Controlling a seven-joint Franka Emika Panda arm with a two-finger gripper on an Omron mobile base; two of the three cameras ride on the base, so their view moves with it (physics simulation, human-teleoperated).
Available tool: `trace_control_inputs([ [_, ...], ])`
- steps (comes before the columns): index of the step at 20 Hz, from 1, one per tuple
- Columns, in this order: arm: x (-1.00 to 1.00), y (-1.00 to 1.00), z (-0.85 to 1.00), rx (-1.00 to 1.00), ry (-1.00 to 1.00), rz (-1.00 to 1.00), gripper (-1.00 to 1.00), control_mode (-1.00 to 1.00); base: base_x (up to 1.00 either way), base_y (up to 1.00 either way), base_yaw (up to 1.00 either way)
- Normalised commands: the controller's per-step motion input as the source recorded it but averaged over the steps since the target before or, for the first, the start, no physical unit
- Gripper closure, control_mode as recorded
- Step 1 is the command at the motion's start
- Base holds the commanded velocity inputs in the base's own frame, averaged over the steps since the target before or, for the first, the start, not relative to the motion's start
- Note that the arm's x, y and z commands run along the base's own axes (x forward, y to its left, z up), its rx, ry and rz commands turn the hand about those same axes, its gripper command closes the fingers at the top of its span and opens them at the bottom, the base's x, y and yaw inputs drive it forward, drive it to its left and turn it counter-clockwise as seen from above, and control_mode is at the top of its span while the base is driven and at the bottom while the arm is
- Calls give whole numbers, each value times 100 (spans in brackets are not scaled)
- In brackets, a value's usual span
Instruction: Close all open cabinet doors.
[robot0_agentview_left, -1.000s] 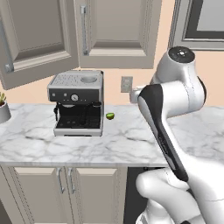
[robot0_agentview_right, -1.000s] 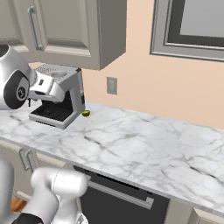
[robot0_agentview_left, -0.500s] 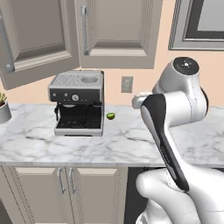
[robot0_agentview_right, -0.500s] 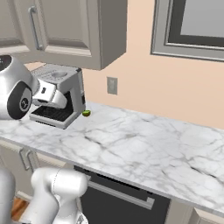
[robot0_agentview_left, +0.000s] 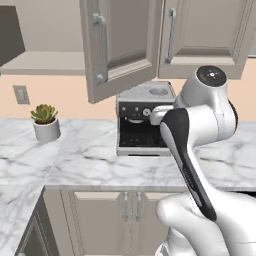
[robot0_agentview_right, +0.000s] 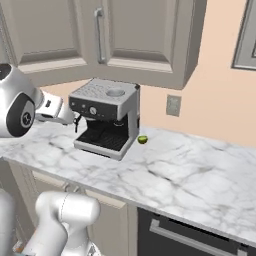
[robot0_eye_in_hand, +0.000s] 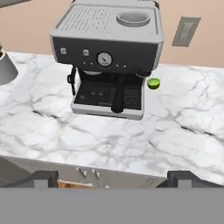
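One tall grey-beige cabinet door (robot0_agentview_left: 121, 50) stands swung out from the wall cabinet above the counter, its silver bar handle (robot0_agentview_left: 102, 47) at its near edge. The door to its right (robot0_agentview_left: 205, 27) sits flush and shut. From the right base view two door panels (robot0_agentview_right: 140, 27) show side by side over the coffee machine. My gripper (robot0_eye_in_hand: 113, 178) is open with nothing between its fingers, held well below the doors over the counter's front edge and pointing at the coffee machine. My hand (robot0_agentview_right: 59, 113) shows left of that machine.
A silver espresso machine (robot0_agentview_left: 142, 120) stands on the marble counter (robot0_eye_in_hand: 109, 135), a small lime (robot0_eye_in_hand: 153, 83) beside it. A potted succulent (robot0_agentview_left: 45, 122) sits to the left. A wall outlet (robot0_agentview_right: 173, 105), under-counter doors (robot0_agentview_left: 100, 220) and an oven front (robot0_agentview_right: 190, 235) are also in view.
Both base views have shifted: the base has driven left, so the coffee machine now sits centred and the plant has come into view. The open door stays swung out.
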Motion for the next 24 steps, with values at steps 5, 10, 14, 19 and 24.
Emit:
trace_control_inputs([
  [5,0,0,0,0,0,0,-100,100,-5,73,-2],
  [10,0,0,0,0,0,0,-100,100,0,74,-5],
  [14,0,0,0,0,0,0,-100,100,-2,58,-7],
  [19,0,0,0,0,0,0,-100,100,-6,15,-3],
  [24,0,0,0,0,0,0,-100,100,7,14,0],
])
